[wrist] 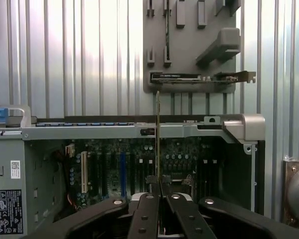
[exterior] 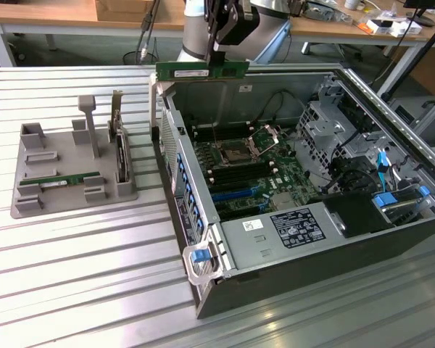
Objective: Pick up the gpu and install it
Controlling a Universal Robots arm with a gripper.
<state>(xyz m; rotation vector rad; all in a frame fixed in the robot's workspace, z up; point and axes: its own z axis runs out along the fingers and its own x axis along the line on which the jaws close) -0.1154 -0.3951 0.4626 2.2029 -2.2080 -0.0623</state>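
Note:
My gripper [exterior: 219, 62] is shut on a RAM stick [exterior: 203, 70], a long thin green board with a white label. I hold it level, in the air, over the back wall of the open computer case [exterior: 225, 254]. In the wrist view the RAM stick [wrist: 158, 134] shows edge-on between my gripper's [wrist: 159, 193] black fingers [wrist: 145, 214], above the green motherboard [wrist: 104, 164] and its slots. A second green stick [exterior: 71, 178] lies on the grey holder [exterior: 29, 206] at the exterior view's left.
The motherboard [exterior: 275, 181] has dark and blue slots [exterior: 232, 194] near its middle. A card with a metal bracket [exterior: 119, 152] stands in the holder, seen as the card [wrist: 189, 77] in the wrist view. The ribbed metal table [exterior: 80, 275] lies around the case. Desks stand behind.

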